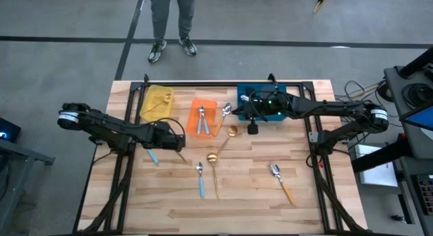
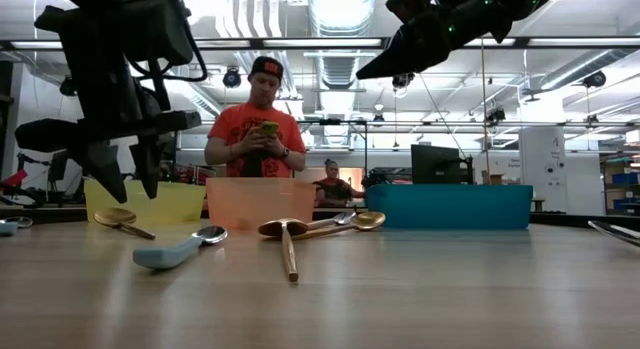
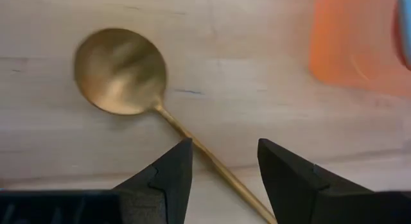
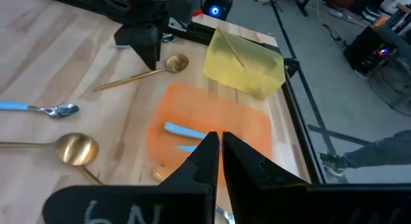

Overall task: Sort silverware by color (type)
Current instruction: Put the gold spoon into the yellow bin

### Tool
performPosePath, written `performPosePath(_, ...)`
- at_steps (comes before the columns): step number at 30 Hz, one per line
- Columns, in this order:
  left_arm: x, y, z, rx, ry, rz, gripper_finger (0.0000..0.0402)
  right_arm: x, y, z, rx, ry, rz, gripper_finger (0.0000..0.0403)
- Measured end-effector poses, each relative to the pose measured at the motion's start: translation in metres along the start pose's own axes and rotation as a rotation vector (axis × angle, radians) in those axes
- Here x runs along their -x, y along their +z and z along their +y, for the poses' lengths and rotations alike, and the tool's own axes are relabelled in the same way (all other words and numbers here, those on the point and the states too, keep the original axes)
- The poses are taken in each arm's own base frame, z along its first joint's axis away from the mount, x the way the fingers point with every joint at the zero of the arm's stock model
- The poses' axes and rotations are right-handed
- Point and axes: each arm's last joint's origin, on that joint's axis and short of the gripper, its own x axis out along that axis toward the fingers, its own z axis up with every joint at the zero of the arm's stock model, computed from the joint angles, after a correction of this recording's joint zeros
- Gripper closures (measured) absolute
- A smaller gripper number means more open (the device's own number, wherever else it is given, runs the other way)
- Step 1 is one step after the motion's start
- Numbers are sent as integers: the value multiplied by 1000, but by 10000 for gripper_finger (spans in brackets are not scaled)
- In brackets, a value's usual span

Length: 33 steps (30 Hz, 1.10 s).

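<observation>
The thin all-gold spoon [image 3: 122, 73] lies flat on the wooden bench [image 1: 243, 195], just under the left gripper [image 1: 177, 139] in the high view, near the yellow plastic bin [image 1: 157, 103]. In the left wrist view its slim handle runs between that gripper's part-open jaws, which hold nothing. I judge it light, stiff and slippery (polished metal, lying low against the wood), so the handle's middle is the place to pinch, with the tips pressed close to the bench. More spoons lie scattered around: another gold spoon [image 1: 214, 158], a blue-handled spoon [image 1: 200, 178] and an orange-handled spoon [image 1: 282, 182] towards 6 o'clock. The right gripper [image 1: 252, 127] hangs at 12 o'clock by the blue plastic bin [image 1: 260, 90], beside the orange plastic bin [image 1: 202, 118], jaws closed on nothing.
</observation>
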Motion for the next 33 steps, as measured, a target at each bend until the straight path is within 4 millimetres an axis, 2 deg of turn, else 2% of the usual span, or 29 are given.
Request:
performPosePath(10,-8,-3,10,73,27,-29,244,0,1,0,1,-2,-5,390)
performPosePath(18,-12,-4,9,70,37,-51,244,0,0,0,3,-3,-5,390)
performPosePath(27,-32,-14,3,19,147,-45,244,0,0,0,4,-3,-4,390)
performPosePath(33,-38,-17,-5,-44,201,-51,246,0,0,0,4,-3,-4,390)
